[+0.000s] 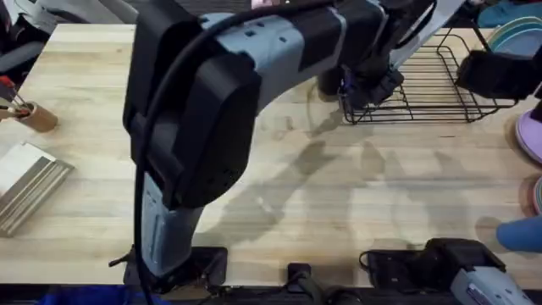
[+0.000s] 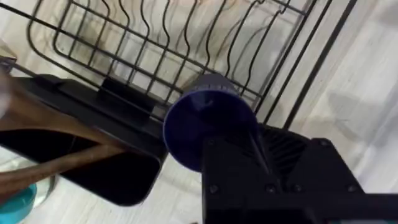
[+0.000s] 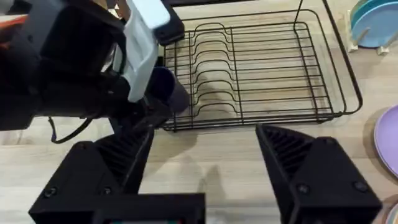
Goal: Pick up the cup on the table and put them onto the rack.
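Note:
The dark navy-blue cup [image 2: 208, 121] lies on its side in my left gripper [image 2: 231, 148], its open mouth facing the wrist camera, and the gripper is shut on it. The left arm reaches across the table [image 1: 356, 195] to the black wire rack [image 1: 436, 80]. There the left gripper [image 1: 368, 85] holds the cup [image 3: 166, 87] against the rack's [image 3: 261, 68] near left end. From the left wrist, the rack's [image 2: 155, 43] upright wires stand just behind the cup. My right gripper [image 3: 208, 168] hangs open and empty high above the rack's right end.
A black utensil holder [image 2: 93, 162] with wooden utensils stands against the rack. Turquoise plates [image 1: 517, 34] sit at the far right, and a purple plate [image 1: 532, 135] lies at the right edge. A wooden pot [image 1: 34, 116] and a metal stack [image 1: 30, 182] are at the left.

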